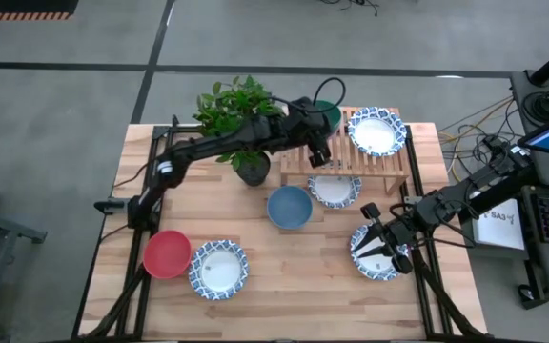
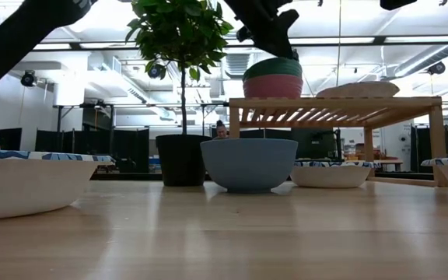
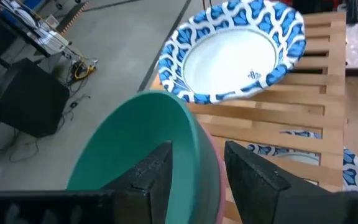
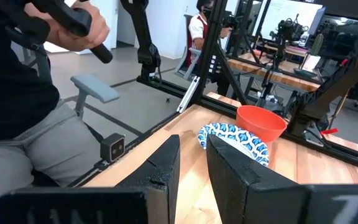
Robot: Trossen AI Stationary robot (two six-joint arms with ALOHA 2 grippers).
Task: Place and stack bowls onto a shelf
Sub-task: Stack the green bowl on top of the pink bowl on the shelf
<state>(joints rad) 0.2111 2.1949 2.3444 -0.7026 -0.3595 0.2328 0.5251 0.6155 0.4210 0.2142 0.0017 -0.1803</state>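
Left hand: the left hand (image 3: 194, 168) reaches over the shelf's left end, fingers apart astride the rim of the dark green round bowl (image 3: 135, 146).
Green bowl: nested in a pink bowl (image 2: 273, 86) on the light wooden slatted shelf (image 1: 389, 164).
Shelf: a white blue-rimmed bowl (image 1: 376, 131) sits at its right end.
Right hand: the right hand (image 1: 381, 243) hovers high over another blue-rimmed bowl (image 1: 375, 265) on the wooden bench (image 1: 294, 286), fingers slightly apart, empty.

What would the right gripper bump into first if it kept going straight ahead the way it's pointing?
It can't be told whether it would bump into any of the bowls. Depth is hard to judge, so the fingers might pass above the rim of the blue-patterned bowl lying on the table just ahead of the right gripper, with the red bowl right behind it.
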